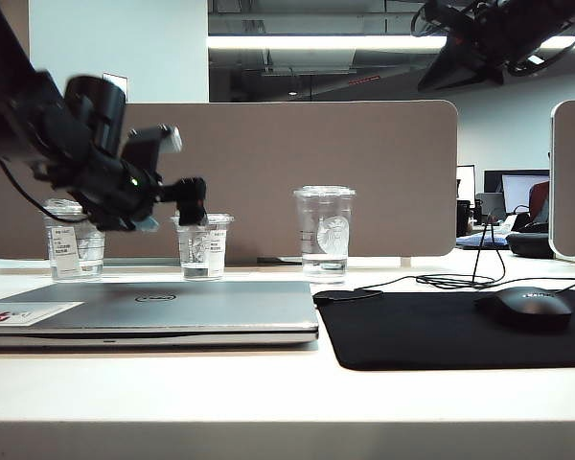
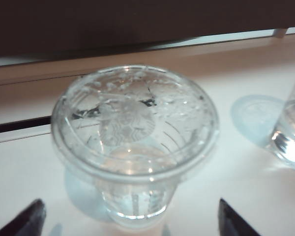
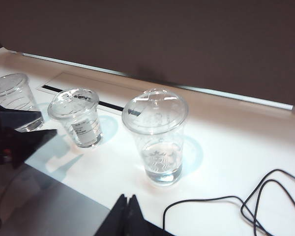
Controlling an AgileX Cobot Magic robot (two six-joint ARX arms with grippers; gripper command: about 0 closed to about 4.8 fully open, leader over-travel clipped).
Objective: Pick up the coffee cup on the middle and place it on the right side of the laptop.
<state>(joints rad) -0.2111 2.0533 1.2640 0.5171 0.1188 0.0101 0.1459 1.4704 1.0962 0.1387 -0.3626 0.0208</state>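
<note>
On the table (image 1: 268, 383), the left end effector (image 1: 190, 199) was seen spread just above the coffee cup (image 1: 202, 245) at centre-left. It was best lowered squarely around the body, below the lid. The right end effector (image 3: 125, 216) was seen pressed together, upper right.

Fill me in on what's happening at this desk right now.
The left gripper is open and hovering just above the coffee cup, the middle of three clear cups behind the laptop. The cup stands on the desk, not yet grasped. The right gripper is shut and held above the desk near the taller cup, holding nothing.
</note>
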